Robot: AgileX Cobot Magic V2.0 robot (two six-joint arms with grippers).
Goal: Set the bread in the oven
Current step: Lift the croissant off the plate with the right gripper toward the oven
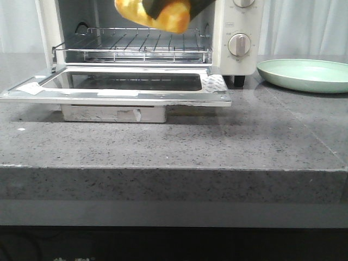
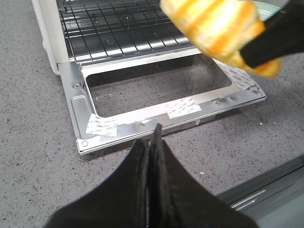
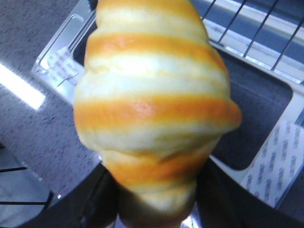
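1. Front view: the bread (image 1: 155,13) hung at the top edge of the frame, pinched in the right gripper (image 1: 174,5), whose dark fingers crossed it. Only the lower ends of the fingers showed.
2. Below the right fingers sat the wire rack (image 1: 133,46) of the oven (image 1: 239,32), pulled partly forward. The door (image 1: 117,89) lay fully open and flat over the stone counter (image 1: 174,144).
3. Right wrist view: the bread (image 3: 152,109) filled the frame, striped yellow and orange, with dark fingers closed narrowly on its lower end. Grip looked to bear on the tapered tip, not the thick middle.
4. Left wrist view: the left gripper (image 2: 151,147) had its fingers pressed together, holding nothing, hovering short of the door's front edge. The bread (image 2: 216,28) and a dark right finger (image 2: 273,40) appeared ahead of and to one side of them, above the door's far corner.
5. The pale green plate (image 1: 304,73) stood bare, well off to the side of the right fingers.
6. Risks, as judged:
   - Glossy roll held near one end could pivot or slip out and land on the glass door rather than the rack.
   - Release too early would drop it on the rack's front rail, from which it might roll forward.
   - Fingers driven in too high could strike the oven's upper frame; its clearance was not visible.
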